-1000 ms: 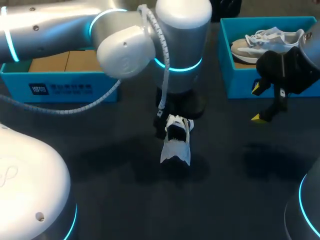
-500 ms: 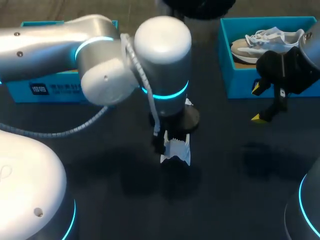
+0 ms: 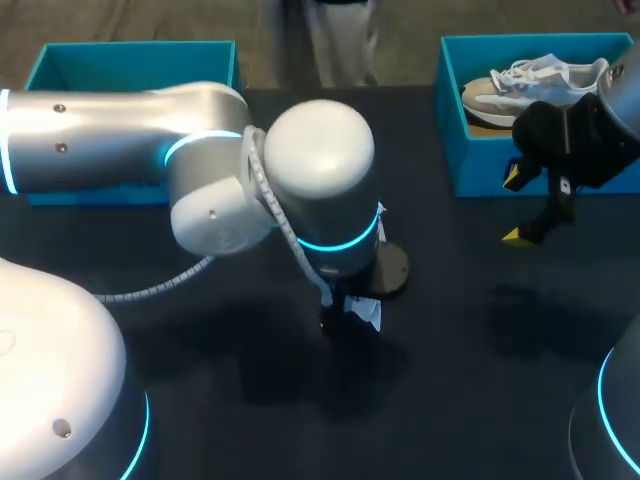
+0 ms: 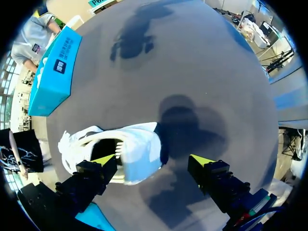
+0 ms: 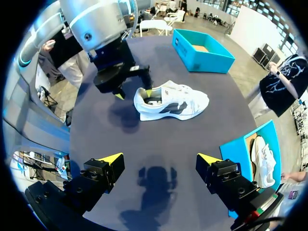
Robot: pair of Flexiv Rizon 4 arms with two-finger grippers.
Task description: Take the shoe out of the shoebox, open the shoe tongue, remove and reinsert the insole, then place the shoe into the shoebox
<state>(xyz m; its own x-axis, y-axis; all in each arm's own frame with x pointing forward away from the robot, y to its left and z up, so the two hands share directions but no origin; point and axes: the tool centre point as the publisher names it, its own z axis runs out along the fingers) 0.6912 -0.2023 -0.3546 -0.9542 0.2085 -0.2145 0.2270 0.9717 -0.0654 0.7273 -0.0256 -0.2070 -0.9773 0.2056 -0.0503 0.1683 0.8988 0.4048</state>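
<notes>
Sneaker [image 5: 171, 101]: upright mid-table, outside the shoebox [image 3: 135, 46]; likely light, soft upper, stiffer sole; best held at the collar
Left gripper [image 4: 153, 160]: open; one finger at the collar
Right gripper [image 5: 160, 158]: open, empty, well apart

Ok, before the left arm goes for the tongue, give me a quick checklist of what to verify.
1. Shoe out of the left box, upright: ok.
2. Left tool open, one finger at the shoe's mouth: ok.
3. Right tool open, empty, clear of the shoe: ok.
4. Tongue pulled open: cannot tell.
5. Insole seated: cannot tell.
6. Left box empty for the return: ok.
</notes>
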